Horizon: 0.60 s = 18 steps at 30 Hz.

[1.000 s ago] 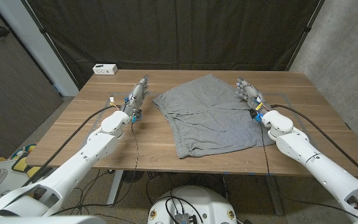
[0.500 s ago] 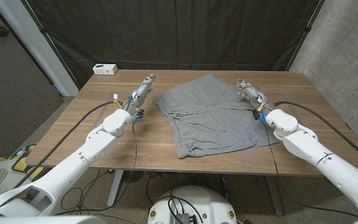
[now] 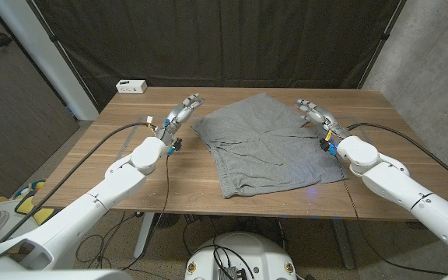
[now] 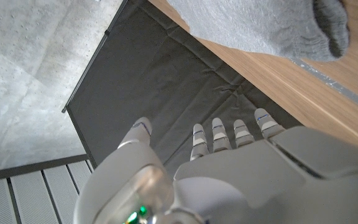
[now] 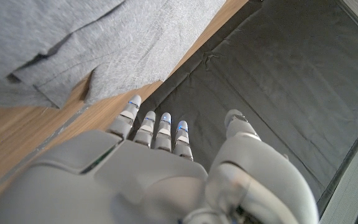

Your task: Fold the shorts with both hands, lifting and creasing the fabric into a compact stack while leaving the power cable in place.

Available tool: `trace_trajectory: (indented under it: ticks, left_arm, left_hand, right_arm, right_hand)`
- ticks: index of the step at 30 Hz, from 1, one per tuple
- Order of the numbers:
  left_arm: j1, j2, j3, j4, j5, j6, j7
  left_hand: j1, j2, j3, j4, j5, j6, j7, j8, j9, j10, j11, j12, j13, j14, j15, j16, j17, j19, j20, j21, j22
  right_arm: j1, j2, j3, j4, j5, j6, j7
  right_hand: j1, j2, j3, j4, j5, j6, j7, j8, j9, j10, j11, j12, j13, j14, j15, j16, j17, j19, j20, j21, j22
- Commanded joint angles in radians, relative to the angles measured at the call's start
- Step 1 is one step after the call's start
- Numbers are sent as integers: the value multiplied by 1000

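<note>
— Any writing legible?
— None; a white box (image 3: 131, 86) sat upper left on the table (image 3: 84, 167).
— The hands?
— Left hand (image 3: 181, 112) and right hand (image 3: 314, 115), fingers apart and holding nothing, flanked grey shorts (image 3: 264, 145) spread mid-frame.

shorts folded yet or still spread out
Spread out. The grey shorts lie open in one layer on the table, both leg openings showing, and no fold started.
</note>
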Motion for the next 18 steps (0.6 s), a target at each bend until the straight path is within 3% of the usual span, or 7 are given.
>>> trace_trajectory:
  ticks: [1, 7, 18]
  left_arm:
    - [48, 56, -3, -124, 117, 80, 50]
    - [67, 77, -4, -175, 167, 124, 60]
    - [102, 96, 1, -256, 243, 196, 77]
  left_hand:
    - [23, -5, 5, -22, -5, 18, -1, 6, 3, 30, 1, 10, 1, 16, 1, 4, 2, 1, 1, -3, 1]
    - [39, -23, 1, -45, -9, 31, 0, 4, 3, 60, 0, 15, 2, 17, 1, 1, 3, -5, 0, -8, 1]
    - [62, -41, -2, -71, -8, 67, 11, 8, 4, 95, -10, 18, 2, 20, 4, 0, 3, -1, 1, -11, 1]
  right_arm:
    - [-56, -69, 25, -112, -66, -76, -52]
    - [-97, -105, 45, -159, -85, -103, -66]
    - [-192, -167, 99, -262, -117, -180, -119]
  right_hand:
    - [25, -2, 6, -14, -8, 8, 2, 2, 1, 6, -5, 0, 5, 13, -1, 1, 4, 15, 1, 11, 3]
    - [45, -8, 13, -32, -13, 13, 2, 4, 1, 12, -6, 0, 5, 18, -4, 1, 3, 19, -1, 11, 3]
    - [44, -26, 5, -40, -23, 26, 1, 6, 2, 19, -7, 1, 5, 22, -7, 1, 4, 20, -5, 10, 4]
